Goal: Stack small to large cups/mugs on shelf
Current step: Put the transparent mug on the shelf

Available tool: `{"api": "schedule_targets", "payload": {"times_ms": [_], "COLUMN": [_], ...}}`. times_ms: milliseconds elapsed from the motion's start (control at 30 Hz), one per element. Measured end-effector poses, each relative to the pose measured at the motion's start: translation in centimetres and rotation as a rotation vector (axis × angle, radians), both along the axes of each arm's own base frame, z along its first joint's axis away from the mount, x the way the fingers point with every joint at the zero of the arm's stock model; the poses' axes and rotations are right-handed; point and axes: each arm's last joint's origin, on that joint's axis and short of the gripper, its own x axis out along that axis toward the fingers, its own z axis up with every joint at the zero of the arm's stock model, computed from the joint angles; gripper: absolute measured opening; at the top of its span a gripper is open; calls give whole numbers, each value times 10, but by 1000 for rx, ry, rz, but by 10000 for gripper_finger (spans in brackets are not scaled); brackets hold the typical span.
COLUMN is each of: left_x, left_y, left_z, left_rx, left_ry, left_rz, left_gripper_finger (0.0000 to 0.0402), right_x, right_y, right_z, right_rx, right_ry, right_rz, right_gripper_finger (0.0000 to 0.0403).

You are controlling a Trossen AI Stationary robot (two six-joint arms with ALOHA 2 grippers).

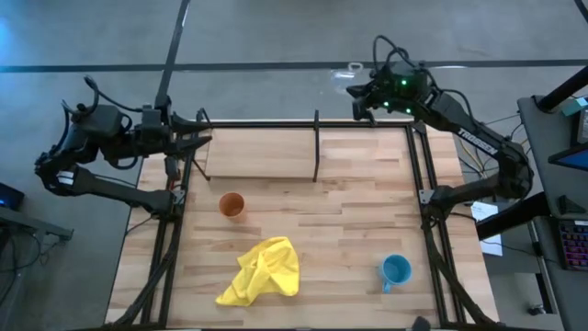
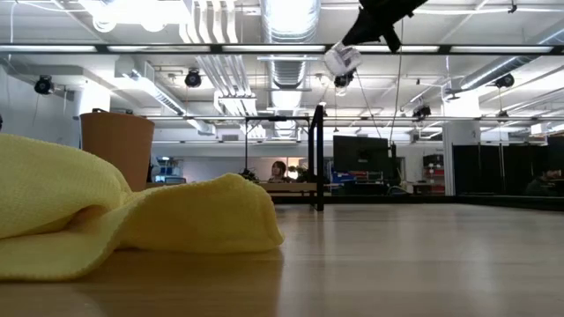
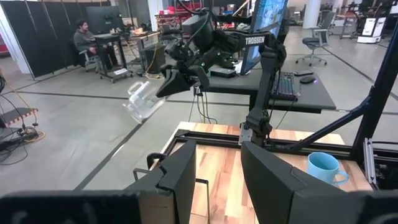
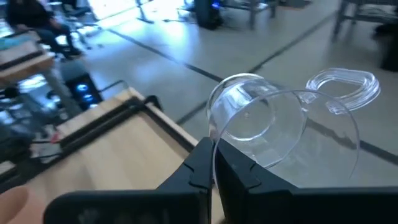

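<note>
Beyond the far right corner of the desk [image 1: 367,221], our right pincer [image 1: 360,92] is clamped shut on the rim of the clear glass cup [image 1: 342,75], holding it high in the air, off past the shelf's back edge. From the wrist view we see the cup [image 4: 273,127] lying roughly on its side, mouth toward the pincer [image 4: 214,168], its long axis running away from the fingers, handle [image 4: 345,90] on the outer side. The shelf [image 1: 266,152] lies back toward the desk and below the cup, so we judge the coming move turns on bringing the cup inward and tipping it upright. Our left pincer [image 1: 204,138] waits with its fingers spread, holding nothing, at the shelf's left end. The orange tumbler [image 1: 231,205] stands nearer the left arm, the blue mug [image 1: 396,270] nearer the right, both on the desk, well apart.
</note>
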Motion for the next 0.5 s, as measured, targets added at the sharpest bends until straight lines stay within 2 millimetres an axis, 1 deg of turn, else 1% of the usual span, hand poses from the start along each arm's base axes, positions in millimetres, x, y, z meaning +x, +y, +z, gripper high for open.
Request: {"api": "schedule_targets", "payload": {"times_ms": [233, 500], "left_x": [0, 1], "left_y": [0, 0], "left_z": [0, 0], "left_rx": [0, 0], "left_ry": [0, 2], "left_rz": [0, 0], "left_gripper_finger": [116, 116], "right_x": [26, 68], "right_y": [2, 2], "right_z": [-8, -13], "right_rx": [16, 40], "right_ry": [19, 22], "right_rz": [63, 193], "right_gripper_finger": [9, 8]}}
